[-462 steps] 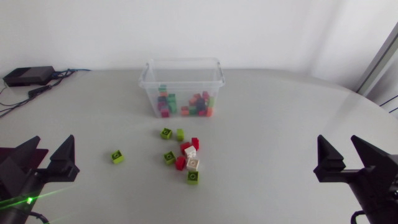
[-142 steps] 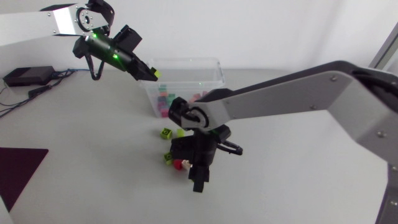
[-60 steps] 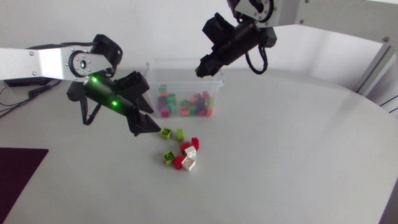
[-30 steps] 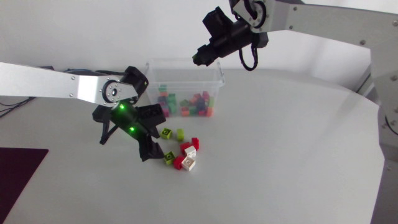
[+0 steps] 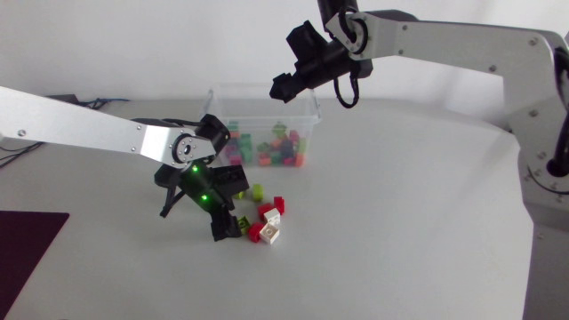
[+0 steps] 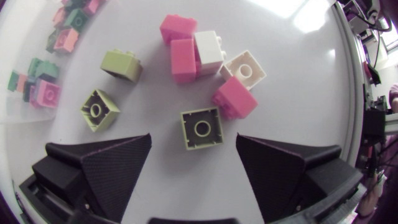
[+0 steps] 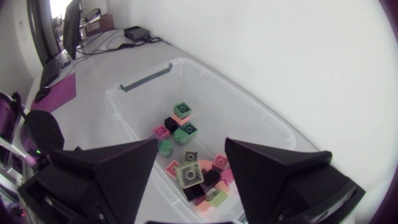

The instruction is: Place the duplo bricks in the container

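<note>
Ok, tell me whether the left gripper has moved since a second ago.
Yes. The left gripper has moved to the right and lower, and now straddles a green brick.

Green/red/white bricks (image 5: 268, 213) loose nr clear container (image 5: 258, 116), more inside.

8 loose bricks (image 5: 265, 212) lie on the table (image 5: 400, 196) by the left gripper (image 6: 193, 135): 3 green, 3 red, 2 white. Of the 3 green bricks (image 6: 201, 129), 1 sits between its parted fingers touching neither, 1 just ahead of one finger, and 1 further ahead. The 3 red bricks (image 6: 234, 98) and 2 white bricks (image 6: 242, 68) cluster ahead of the other finger. There is 1 container (image 5: 222, 111), below and ahead of the right gripper (image 7: 191, 142). The heaped bricks (image 7: 182, 109) inside it lie too close together to count exactly, but more than 10 show.
</note>
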